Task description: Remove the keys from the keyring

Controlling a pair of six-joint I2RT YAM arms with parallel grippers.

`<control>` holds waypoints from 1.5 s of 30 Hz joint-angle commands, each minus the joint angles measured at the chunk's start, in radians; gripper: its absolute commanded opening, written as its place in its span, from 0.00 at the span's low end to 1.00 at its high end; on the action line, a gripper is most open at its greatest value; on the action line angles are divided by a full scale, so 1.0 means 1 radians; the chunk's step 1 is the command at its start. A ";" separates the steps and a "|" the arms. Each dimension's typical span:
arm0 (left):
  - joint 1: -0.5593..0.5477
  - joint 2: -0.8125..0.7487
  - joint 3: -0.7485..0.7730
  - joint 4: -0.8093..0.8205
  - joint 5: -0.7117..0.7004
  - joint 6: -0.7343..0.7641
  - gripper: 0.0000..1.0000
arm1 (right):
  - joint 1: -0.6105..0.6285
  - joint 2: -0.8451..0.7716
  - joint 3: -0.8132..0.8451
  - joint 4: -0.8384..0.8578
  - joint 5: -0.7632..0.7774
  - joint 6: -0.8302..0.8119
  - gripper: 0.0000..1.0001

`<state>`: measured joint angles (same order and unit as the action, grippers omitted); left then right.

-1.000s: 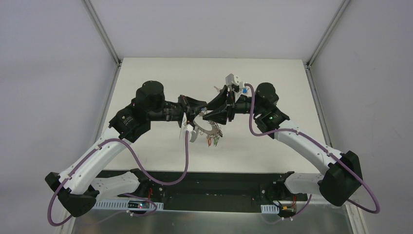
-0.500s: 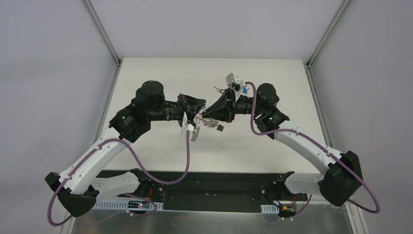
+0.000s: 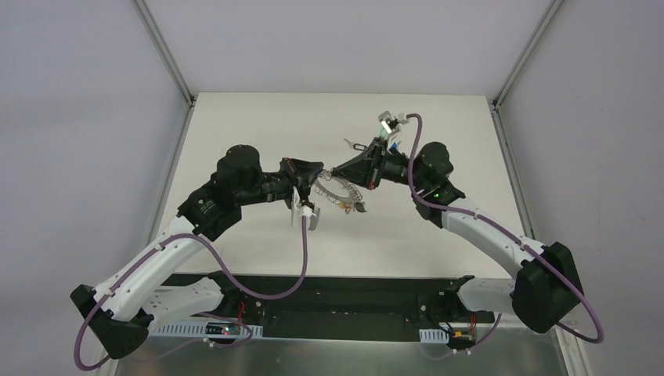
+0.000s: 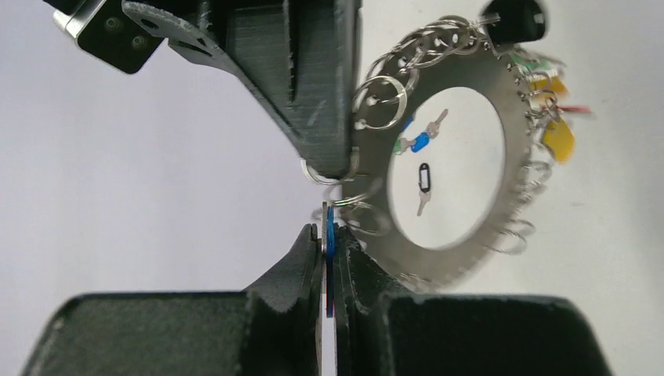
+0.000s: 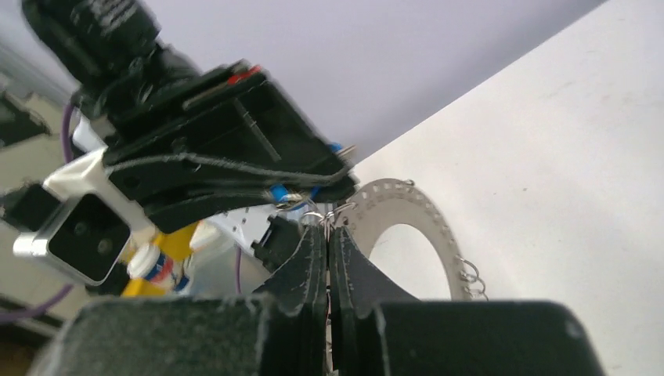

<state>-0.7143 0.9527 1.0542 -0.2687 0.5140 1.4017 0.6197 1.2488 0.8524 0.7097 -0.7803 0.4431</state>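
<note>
The keyring [image 4: 470,235], a flat grey disc with a wide hole, hangs in the air between my two grippers, over the table. Small wire rings line its edge, carrying yellow [image 4: 557,137], green and black tagged keys. My left gripper [image 4: 329,235] is shut on a key with a blue tag [image 4: 330,251]. My right gripper [image 5: 326,231] comes in from the opposite side and is shut on a small split ring at the keyring's [image 5: 407,202] edge. In the top view the left gripper [image 3: 317,186] and right gripper [image 3: 335,172] meet tip to tip beside the keyring [image 3: 344,196].
Loose keys lie on the white table [image 3: 438,125] beyond the grippers: a black-tagged one [image 4: 424,182] and a blue-tagged one [image 4: 421,141], seen through the keyring's hole. The table's far corners meet metal frame posts.
My right gripper has closed from half open onto the small ring and its wrist has turned. The keyring has swung up from hanging low to lie more level between the grippers.
</note>
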 commanded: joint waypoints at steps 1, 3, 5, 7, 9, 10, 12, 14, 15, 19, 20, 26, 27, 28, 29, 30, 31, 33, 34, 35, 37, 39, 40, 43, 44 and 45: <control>-0.010 -0.054 -0.044 -0.006 0.027 -0.037 0.00 | -0.065 -0.018 -0.010 0.189 0.237 0.205 0.00; -0.008 -0.045 -0.060 -0.005 0.033 -0.041 0.00 | -0.065 -0.001 -0.013 0.245 0.221 0.257 0.00; -0.010 -0.033 -0.067 0.002 0.029 -0.054 0.00 | -0.065 0.002 -0.013 0.251 0.223 0.272 0.00; -0.009 -0.022 -0.075 0.027 0.019 -0.082 0.00 | -0.065 -0.011 -0.006 0.138 0.240 0.237 0.00; -0.010 -0.007 -0.080 0.088 -0.021 -0.167 0.00 | -0.064 -0.031 0.012 -0.027 0.262 0.149 0.00; -0.010 0.002 -0.078 0.116 -0.045 -0.224 0.00 | -0.065 -0.051 0.021 -0.138 0.307 0.089 0.00; -0.009 0.037 -0.079 0.238 -0.147 -0.423 0.00 | -0.065 -0.087 0.028 -0.328 0.433 -0.018 0.00; -0.008 0.088 -0.070 0.322 -0.269 -0.666 0.00 | -0.067 -0.125 0.022 -0.474 0.574 -0.118 0.00; -0.008 0.130 -0.075 0.371 -0.361 -0.790 0.00 | -0.068 -0.151 0.015 -0.519 0.635 -0.145 0.00; -0.007 0.282 -0.077 0.448 -0.579 -1.194 0.00 | -0.076 -0.251 -0.011 -0.674 0.844 -0.231 0.00; -0.005 0.327 -0.062 0.448 -0.595 -1.240 0.00 | -0.077 -0.278 -0.011 -0.713 0.892 -0.251 0.00; 0.039 0.649 0.172 0.436 -0.583 -1.467 0.00 | -0.079 -0.418 0.022 -0.913 1.156 -0.328 0.00; 0.048 0.706 0.213 0.467 -0.556 -1.488 0.00 | -0.080 -0.431 0.028 -0.934 1.196 -0.333 0.00; 0.053 0.759 0.253 0.493 -0.549 -1.512 0.00 | -0.080 -0.442 0.033 -0.948 1.225 -0.339 0.00; 0.060 0.835 0.325 0.500 -0.544 -1.540 0.00 | -0.081 -0.448 0.039 -0.966 1.251 -0.347 0.00; 0.069 0.892 0.385 0.498 -0.531 -1.554 0.00 | -0.082 -0.453 0.048 -0.984 1.275 -0.353 0.00; 0.078 0.943 0.439 0.493 -0.524 -1.568 0.00 | -0.083 -0.457 0.058 -1.002 1.283 -0.358 0.00; 0.098 1.026 0.514 0.496 -0.516 -1.601 0.00 | -0.085 -0.468 0.070 -1.026 1.291 -0.371 0.00; 0.111 1.059 0.536 0.508 -0.496 -1.618 0.00 | -0.086 -0.475 0.074 -1.032 1.297 -0.378 0.00; 0.121 1.088 0.556 0.526 -0.474 -1.636 0.00 | -0.087 -0.480 0.078 -1.034 1.303 -0.387 0.00; 0.138 1.132 0.604 0.530 -0.411 -1.651 0.30 | -0.089 -0.483 0.089 -1.043 1.323 -0.410 0.00; 0.146 1.151 0.669 0.431 -0.386 -1.667 0.70 | -0.093 -0.471 0.116 -1.064 1.342 -0.436 0.00; 0.147 1.145 0.683 0.394 -0.396 -1.674 0.82 | -0.095 -0.462 0.129 -1.075 1.349 -0.438 0.00; 0.147 1.062 0.616 0.362 -0.427 -1.669 0.99 | -0.104 -0.428 0.161 -1.103 1.382 -0.493 0.00; 0.148 1.021 0.588 0.339 -0.456 -1.675 0.99 | -0.111 -0.414 0.167 -1.105 1.395 -0.504 0.00; 0.149 0.985 0.569 0.300 -0.494 -1.687 0.99 | -0.124 -0.400 0.173 -1.106 1.405 -0.511 0.00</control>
<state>-0.5594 2.1052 1.6623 0.1139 0.0696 -0.2348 0.5240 0.8135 0.9504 -0.3958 0.5335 0.0120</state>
